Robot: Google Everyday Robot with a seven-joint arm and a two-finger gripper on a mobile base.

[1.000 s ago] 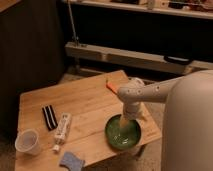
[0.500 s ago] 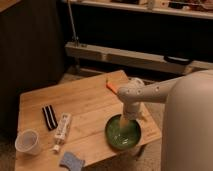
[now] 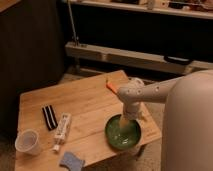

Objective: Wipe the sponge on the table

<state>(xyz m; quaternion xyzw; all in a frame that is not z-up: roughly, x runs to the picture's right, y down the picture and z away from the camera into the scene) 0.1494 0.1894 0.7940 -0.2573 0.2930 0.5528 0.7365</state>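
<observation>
Nothing is being seen to shift since the earlier frames tbh: the arm is being kept parked over the same spot, and every item is being left where it was.

Going left to right on the light wood table (image 3: pixel 85 100):
- A white paper cup (image 3: pixel 27 142) is being stood at the front-left corner.
- Next, a black-and-white striped strip (image 3: pixel 48 117) and a white tube (image 3: pixel 62 131) are being laid flat.
- Just beside the tube's near end, the sponge (image 3: pixel 72 160) is being rested flat, right at the table's front edge.

The sponge is being shown as a small blue-grey pad with wavy edges. It's probably light, soft and squishy. It's likely being best pinched from above across its narrow width and pressed down only gently, so it isn't being skidded off the edge.

Further right, a small orange thing (image 3: pixel 111 86) is being left near the far edge. The gripper (image 3: pixel 122 120) is being held low over the green bowl (image 3: pixel 122 134), well apart from the sponge. Its jaws are being kept spread wide, with nothing being gripped as far as can be made out.
</observation>
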